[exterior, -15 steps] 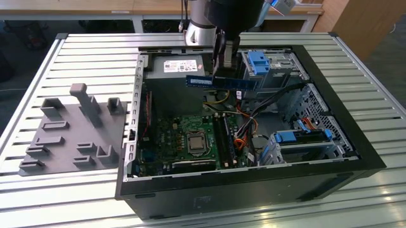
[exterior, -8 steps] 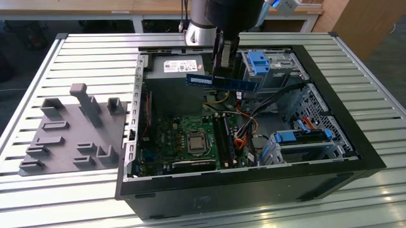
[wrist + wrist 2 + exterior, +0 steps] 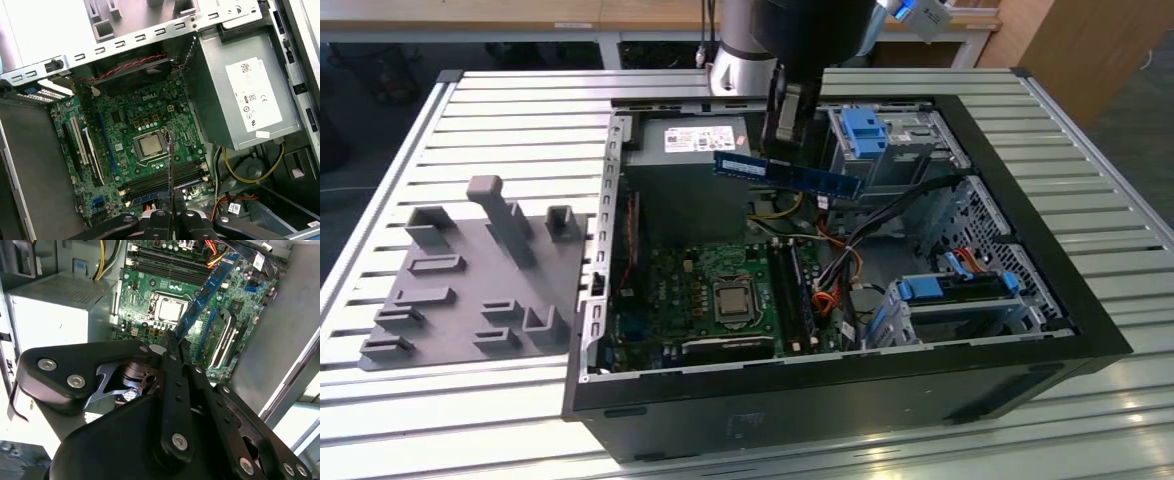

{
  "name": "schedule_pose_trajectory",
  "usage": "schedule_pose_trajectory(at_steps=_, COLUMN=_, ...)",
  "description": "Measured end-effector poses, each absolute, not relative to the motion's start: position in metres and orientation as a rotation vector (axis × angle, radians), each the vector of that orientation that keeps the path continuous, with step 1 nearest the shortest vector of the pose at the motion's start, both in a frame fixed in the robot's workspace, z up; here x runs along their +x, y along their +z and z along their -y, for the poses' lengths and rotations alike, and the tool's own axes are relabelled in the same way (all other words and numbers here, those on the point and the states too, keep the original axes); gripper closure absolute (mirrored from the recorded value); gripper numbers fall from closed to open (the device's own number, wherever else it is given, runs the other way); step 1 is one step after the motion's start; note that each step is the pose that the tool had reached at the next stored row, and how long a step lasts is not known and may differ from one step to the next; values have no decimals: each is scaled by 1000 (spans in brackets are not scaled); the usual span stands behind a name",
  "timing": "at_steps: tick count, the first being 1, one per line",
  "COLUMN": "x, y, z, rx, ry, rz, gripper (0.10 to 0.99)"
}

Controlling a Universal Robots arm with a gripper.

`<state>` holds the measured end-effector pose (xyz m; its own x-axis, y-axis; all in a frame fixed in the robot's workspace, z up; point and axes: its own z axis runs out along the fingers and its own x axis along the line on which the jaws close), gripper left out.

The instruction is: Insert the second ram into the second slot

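Second ram hung in mid-air over the open PC case, above the motherboard & clear of it; in the second wrist view the blue stick ran out from the fingertips over the board, in the first wrist view it showed edge-on as a thin line. Gripper fingers were pinched nearly together, clamped near the middle of the stick. Underneath: CPU socket w/ mem slots just beside it. Power supply sat next to the board; orange cables lay near the slots. Grey fixture lay on the slatted table outside the case, exterior view's left
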<state>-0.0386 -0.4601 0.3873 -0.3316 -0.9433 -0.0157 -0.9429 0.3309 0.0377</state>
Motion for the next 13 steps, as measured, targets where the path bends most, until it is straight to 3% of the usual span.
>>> schedule_pose_trajectory(at_steps=13, x=-39, y=387, z=460, rx=1548, ry=-64, rz=2727, gripper=949)
